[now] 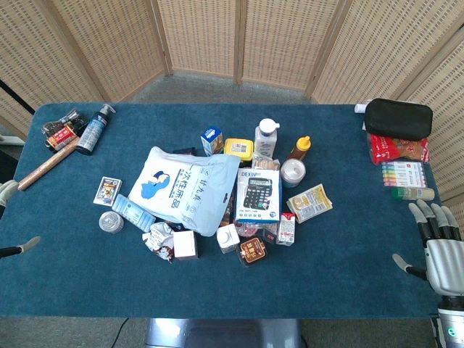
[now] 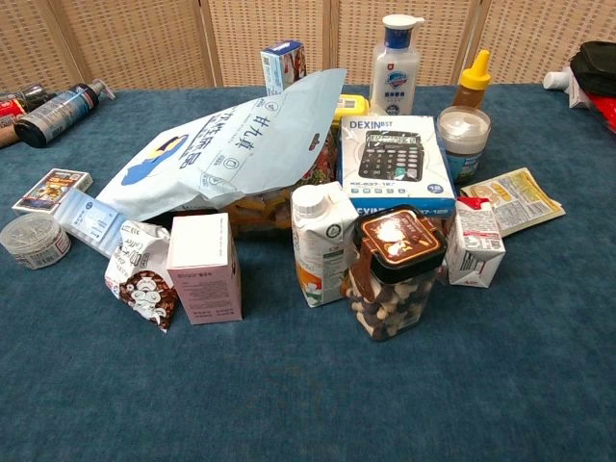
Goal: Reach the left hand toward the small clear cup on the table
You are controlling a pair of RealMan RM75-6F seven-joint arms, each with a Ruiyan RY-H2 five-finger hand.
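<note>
The small clear cup (image 1: 111, 222) stands on the blue table left of the pile, just beside a flat pale-blue packet (image 1: 133, 213). The chest view shows the cup (image 2: 34, 241) at far left, with clear ribbed walls. Only the fingertips of my left hand (image 1: 7, 192) show at the head view's left edge; they are spread, hold nothing, and are well left of the cup. My right hand (image 1: 439, 245) rests open near the table's front right corner, fingers apart. Neither hand appears in the chest view.
A heap fills the table's middle: a large white-blue bag (image 1: 185, 188), a calculator box (image 1: 258, 194), a pink box (image 2: 202, 268), a milk carton (image 2: 321, 243) and a snack jar (image 2: 397, 274). A card box (image 1: 106, 191) lies behind the cup. A wooden rolling pin and a spray bottle (image 1: 94, 130) sit far left.
</note>
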